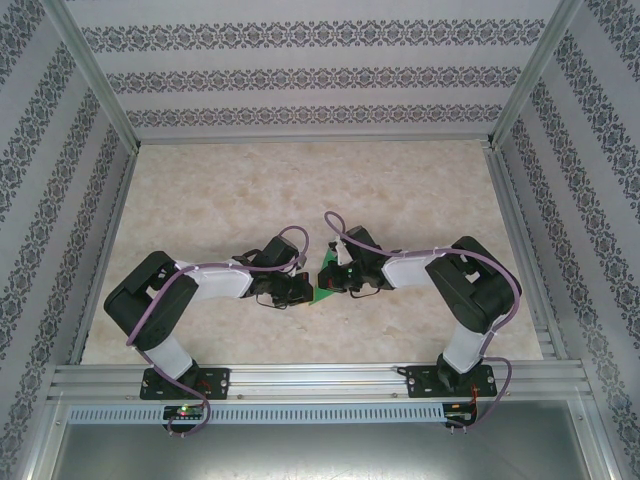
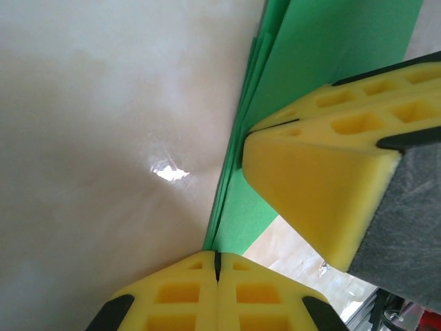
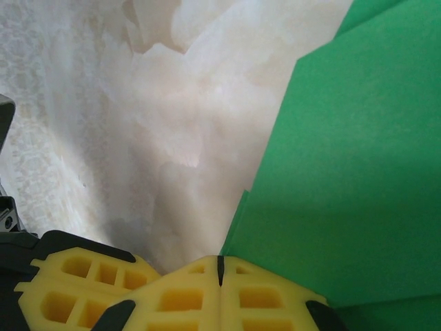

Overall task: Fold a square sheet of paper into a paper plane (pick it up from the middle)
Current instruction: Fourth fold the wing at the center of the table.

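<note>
At the bottom edge of each wrist view, the left end effector (image 2: 217, 262) and right end effector (image 3: 220, 265) are each clenched shut on the folded square sheet of paper (image 3: 358, 172). From above it sits just below mid-frame between them, with pale worktop (image 1: 300, 180) beyond.

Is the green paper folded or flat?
Folded. The green paper shows several stacked edges along one side in the left wrist view, and overlapping flaps in the right wrist view.
</note>
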